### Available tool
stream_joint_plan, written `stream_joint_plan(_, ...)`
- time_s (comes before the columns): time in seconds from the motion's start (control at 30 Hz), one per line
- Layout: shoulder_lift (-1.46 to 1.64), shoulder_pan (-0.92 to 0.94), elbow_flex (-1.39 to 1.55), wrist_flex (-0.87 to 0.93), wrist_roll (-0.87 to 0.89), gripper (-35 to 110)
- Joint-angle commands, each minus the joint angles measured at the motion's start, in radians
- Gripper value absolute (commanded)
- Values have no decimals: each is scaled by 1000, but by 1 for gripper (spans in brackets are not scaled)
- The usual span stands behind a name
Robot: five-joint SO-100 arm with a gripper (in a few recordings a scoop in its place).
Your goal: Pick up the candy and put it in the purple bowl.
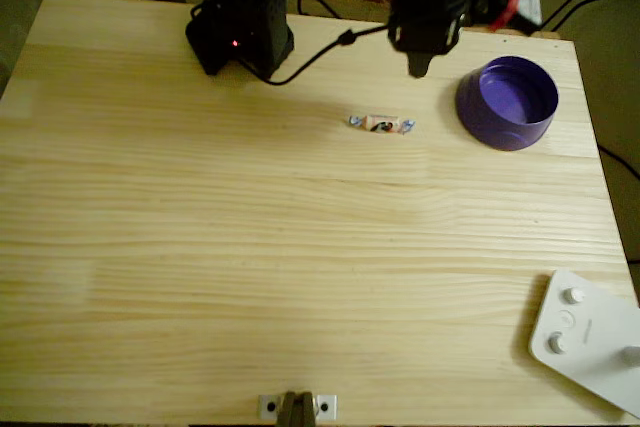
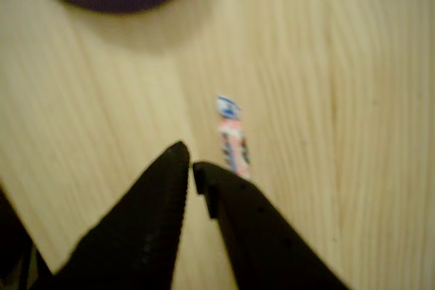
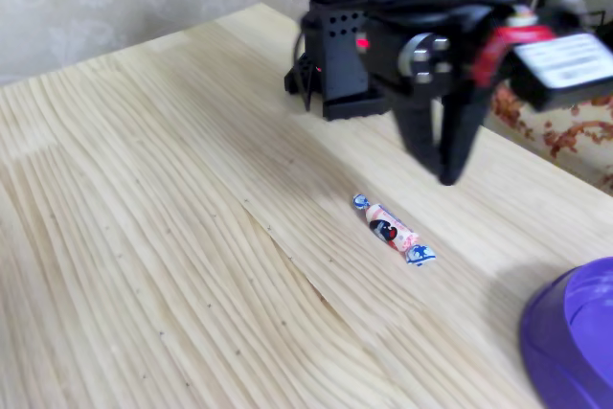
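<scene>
- The candy (image 1: pixel 381 125) is seen lying flat on the tabletop (image 1: pixel 250 247), untouched, left of the bowl (image 1: pixel 507 102) in the overhead view and well apart from it.
- The claw (image 3: pixel 447 174) is held above the wood just behind the candy, tips down.
- In the wrist view, the claw (image 2: pixel 192 165) is narrowed to a slit, with nothing gripped.
- A white device (image 1: pixel 590 337) is spotted at the corner.

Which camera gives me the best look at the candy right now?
The fixed view: the candy lies sharp and whole on the table, its dark mark and blue twisted ends clear. The overhead view shows it whole but tiny. The wrist view shows it blurred, its near end hidden behind a finger.
</scene>
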Motion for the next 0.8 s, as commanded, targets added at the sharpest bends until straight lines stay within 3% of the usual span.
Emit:
stream_joint_plan(0.0,3,-32,9,-5,-5,0)
stream_joint_plan(0.77,5,-18,44,-34,-25,0)
